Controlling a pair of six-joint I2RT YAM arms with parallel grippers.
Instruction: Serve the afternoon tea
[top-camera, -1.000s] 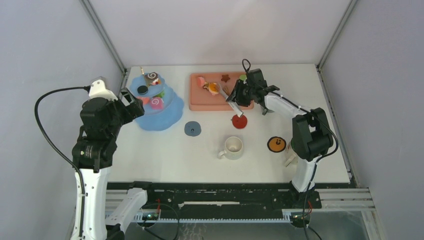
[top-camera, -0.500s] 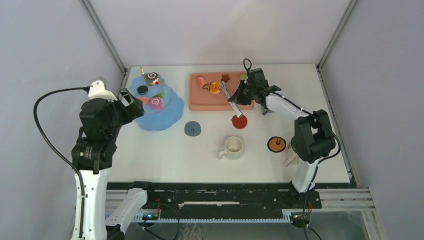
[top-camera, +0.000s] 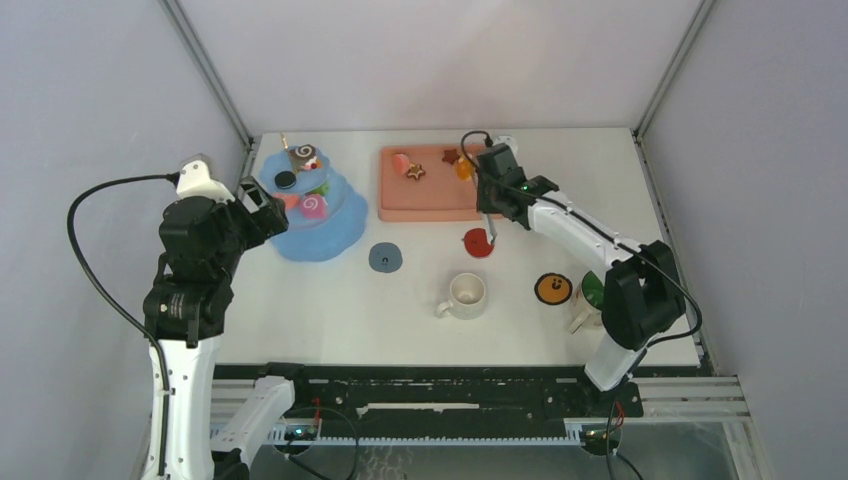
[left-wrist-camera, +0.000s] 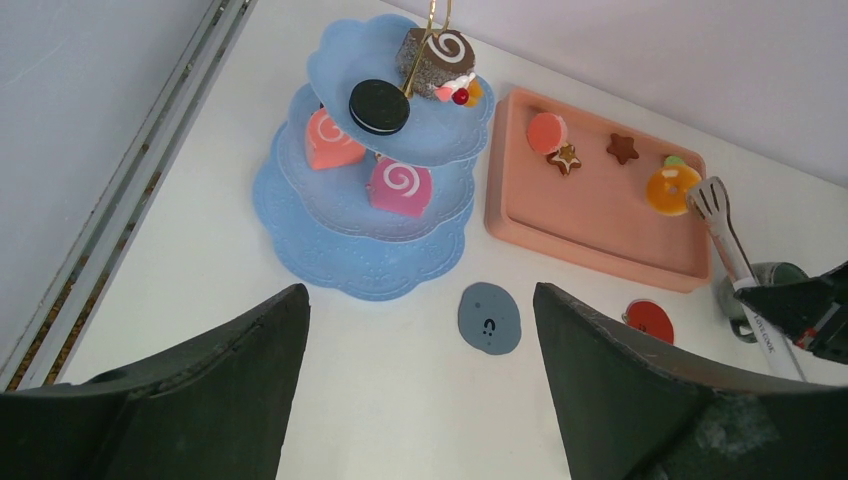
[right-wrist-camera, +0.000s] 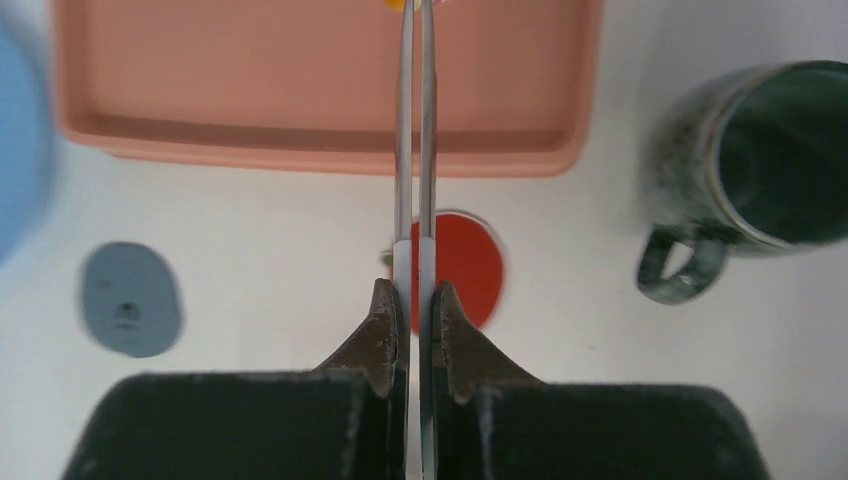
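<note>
Right arm swung round in the last second. The tongs (right-wrist-camera: 414, 150) that slanted across mid-tray now point at the tray's far right end. The orange pastry (left-wrist-camera: 668, 187) went with them, away from the star cookie (left-wrist-camera: 565, 158). The forearm also uncovered a mug (top-camera: 590, 292) with a green inside, by the right base.

Left to right:
- Left fingers (left-wrist-camera: 200, 390) are spread wide, holding nothing, hovering at the near left of the blue tower (left-wrist-camera: 300, 230).
- The tower carries a chocolate roll (left-wrist-camera: 435, 60) and black cookie (left-wrist-camera: 380, 105) on top, and a pink wedge (left-wrist-camera: 328, 140) and pink swirl roll (left-wrist-camera: 400, 185) on the middle tier.
- A grey coaster (left-wrist-camera: 490, 318) lies on the table (top-camera: 330, 320) just in front of it.
- Then the pink tray (left-wrist-camera: 590, 215), and the cream mug (top-camera: 466, 295) nearer me, well apart from it.
- Right fingers (right-wrist-camera: 385, 330) are clamped on the tongs' handle, whose end sits over the red coaster (right-wrist-camera: 465, 265).
- A speckled green mug (right-wrist-camera: 770, 150) stands just right of the tray.

Key relation: the tongs' long axis runs straight away from the right fingers toward the far edge, with the pastry at the tip. The left wrist view shows the tongs' head against the pastry's right side. I can't tell if it's pinched.

The tower lies left, across the whole tray. My read is that the right arm, which has the tool, must sweep left. The left arm is nearer the tower but has nothing to carry.
</note>
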